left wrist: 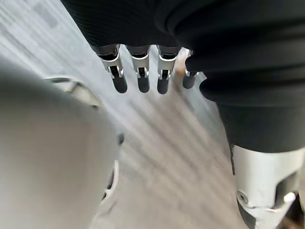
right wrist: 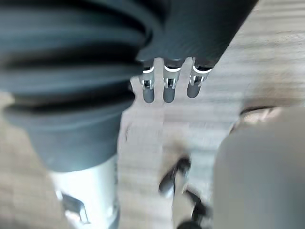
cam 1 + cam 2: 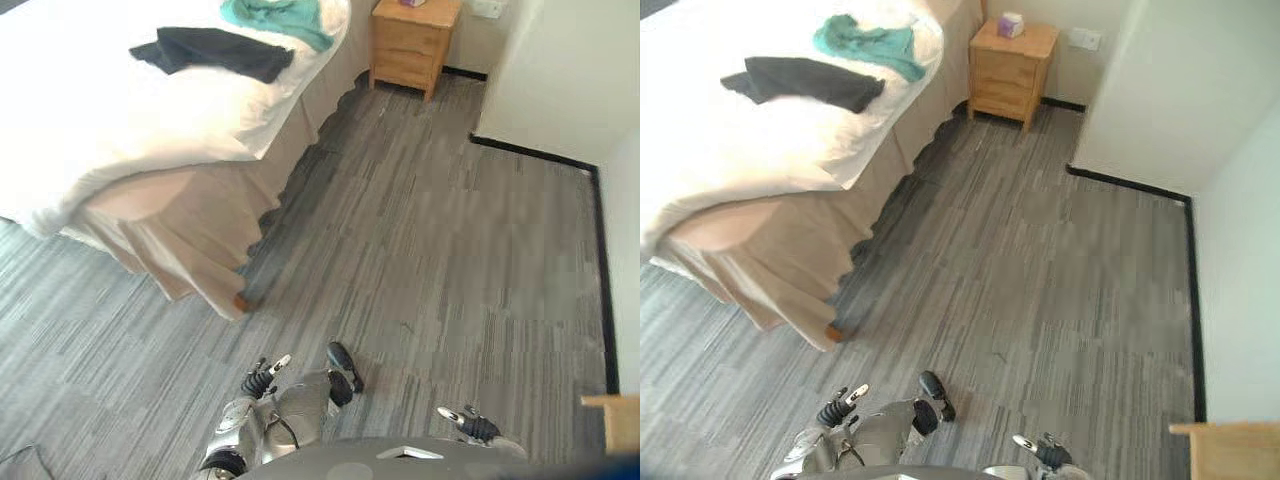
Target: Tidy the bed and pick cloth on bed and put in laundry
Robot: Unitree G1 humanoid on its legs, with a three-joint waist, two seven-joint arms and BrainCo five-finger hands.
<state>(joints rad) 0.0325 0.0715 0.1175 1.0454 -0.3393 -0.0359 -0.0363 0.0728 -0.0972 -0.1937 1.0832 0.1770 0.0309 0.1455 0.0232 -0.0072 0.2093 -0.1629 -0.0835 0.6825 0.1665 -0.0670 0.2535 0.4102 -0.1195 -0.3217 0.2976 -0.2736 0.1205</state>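
one bed point(image 3: 150, 130) carries two cloths — black cloth point(image 3: 215, 50), teal cloth point(image 3: 280, 15).

No text, number or sign can be read. The small box point(image 3: 1011, 24) on top of the wooden nightstand point(image 3: 1012, 75) bears a surface pattern too small to make out. The white wall plate point(image 3: 1085, 39), just beside the nightstand, carries no readable marking.

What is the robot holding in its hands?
Nothing. Left hand and right hand are open above the floor; the black cloth and teal cloth lie on the bed.
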